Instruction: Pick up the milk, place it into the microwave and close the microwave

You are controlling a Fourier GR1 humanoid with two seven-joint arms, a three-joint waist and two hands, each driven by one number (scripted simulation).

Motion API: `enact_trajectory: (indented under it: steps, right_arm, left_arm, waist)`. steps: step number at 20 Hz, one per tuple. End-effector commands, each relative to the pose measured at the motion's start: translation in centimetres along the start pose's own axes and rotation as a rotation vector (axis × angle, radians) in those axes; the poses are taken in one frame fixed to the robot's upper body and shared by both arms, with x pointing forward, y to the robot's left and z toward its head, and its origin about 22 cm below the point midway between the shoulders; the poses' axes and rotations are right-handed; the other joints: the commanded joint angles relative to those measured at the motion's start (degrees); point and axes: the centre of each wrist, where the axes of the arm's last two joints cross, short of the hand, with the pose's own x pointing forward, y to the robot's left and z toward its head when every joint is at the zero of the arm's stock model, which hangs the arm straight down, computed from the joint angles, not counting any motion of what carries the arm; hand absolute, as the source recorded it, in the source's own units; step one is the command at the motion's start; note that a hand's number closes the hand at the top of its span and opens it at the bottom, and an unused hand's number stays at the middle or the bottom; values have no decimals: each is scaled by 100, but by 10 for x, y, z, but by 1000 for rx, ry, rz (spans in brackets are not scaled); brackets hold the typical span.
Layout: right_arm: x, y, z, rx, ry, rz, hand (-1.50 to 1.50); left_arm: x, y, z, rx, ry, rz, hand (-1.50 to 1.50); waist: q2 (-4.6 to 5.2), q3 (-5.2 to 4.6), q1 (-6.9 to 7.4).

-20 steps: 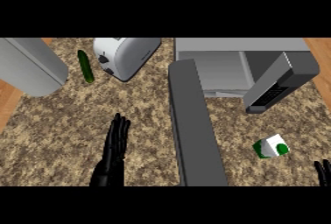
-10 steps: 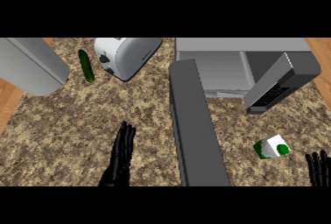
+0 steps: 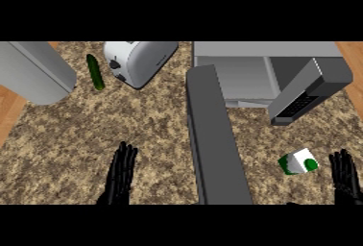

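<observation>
The milk (image 3: 298,162) is a small white and green carton lying on the speckled counter at the lower right. My right hand (image 3: 345,177) rises from the lower edge just right of the carton, fingers straight, a small gap between them. The microwave (image 3: 266,72) stands at the top right with its cavity exposed, and its open door (image 3: 215,139) stretches down the middle of the view. On the far side of that door my left hand (image 3: 120,175) rests open near the lower edge, fingers up.
A white toaster (image 3: 138,60) sits at the top centre-left with a green cucumber (image 3: 95,72) beside it. A large grey appliance (image 3: 32,72) fills the top left. The counter's wooden edge (image 3: 8,113) shows at the far left.
My right hand has come further up into view beside the milk carton. My left hand has sunk toward the lower edge and straightened.
</observation>
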Motion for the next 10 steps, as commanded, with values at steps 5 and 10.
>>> enact_trajectory:
  steps: [5, 10]
  right_arm:
    - [-50, 1, -16, -24, 27, 76, -150]
    - [-65, 1, -30, -57, -3, 82, -150]
  left_arm:
    - [5, 17, 7, 4, 21, 27, -150]
    - [4, 42, 16, 11, 13, 33, -150]
  waist:
    - [5, 3, 23]
    - [6, 2, 35]
